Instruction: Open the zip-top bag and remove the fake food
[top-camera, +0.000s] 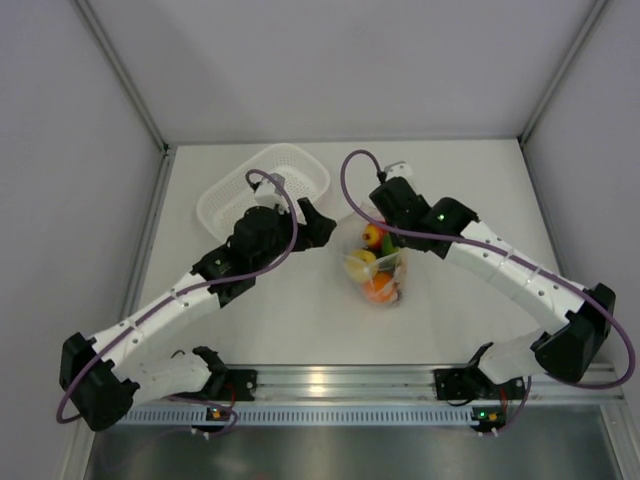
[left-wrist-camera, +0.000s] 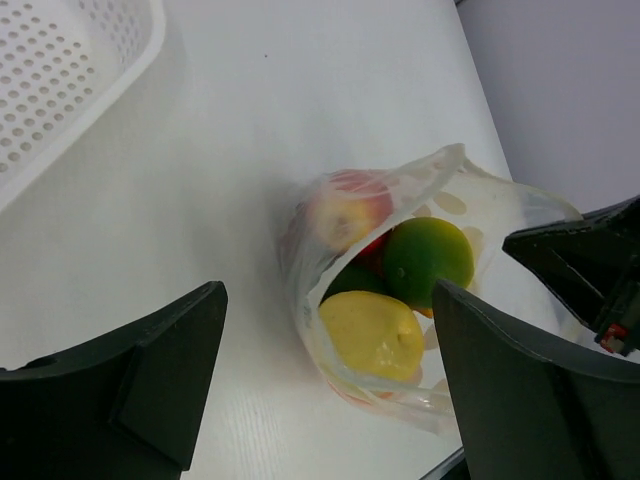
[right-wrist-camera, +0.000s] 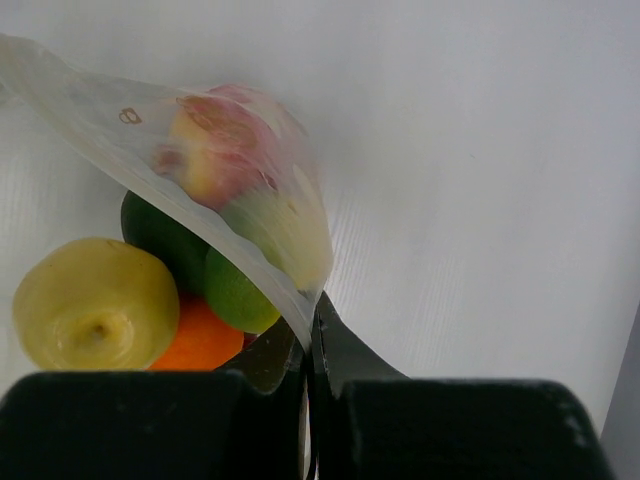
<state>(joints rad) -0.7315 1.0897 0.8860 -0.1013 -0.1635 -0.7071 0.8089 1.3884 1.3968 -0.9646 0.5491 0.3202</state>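
The zip-top bag (top-camera: 352, 240) lies at the table's middle, its mouth gaping toward my left wrist camera. Inside is the fake food: a yellow apple (left-wrist-camera: 372, 335) at the front, a green fruit (left-wrist-camera: 428, 260) behind it, and a red apple (left-wrist-camera: 345, 205) seen through the plastic. An orange (right-wrist-camera: 200, 340) shows under the yellow apple in the right wrist view. My right gripper (right-wrist-camera: 310, 325) is shut on the bag's rim (right-wrist-camera: 290, 300) and holds that side up. My left gripper (left-wrist-camera: 325, 400) stands open just in front of the bag's mouth, holding nothing.
A white perforated basket (top-camera: 265, 185) sits at the back left, just behind my left gripper (top-camera: 320, 226). My right gripper (top-camera: 378, 222) is close to the left one across the bag. Grey walls enclose the table on three sides.
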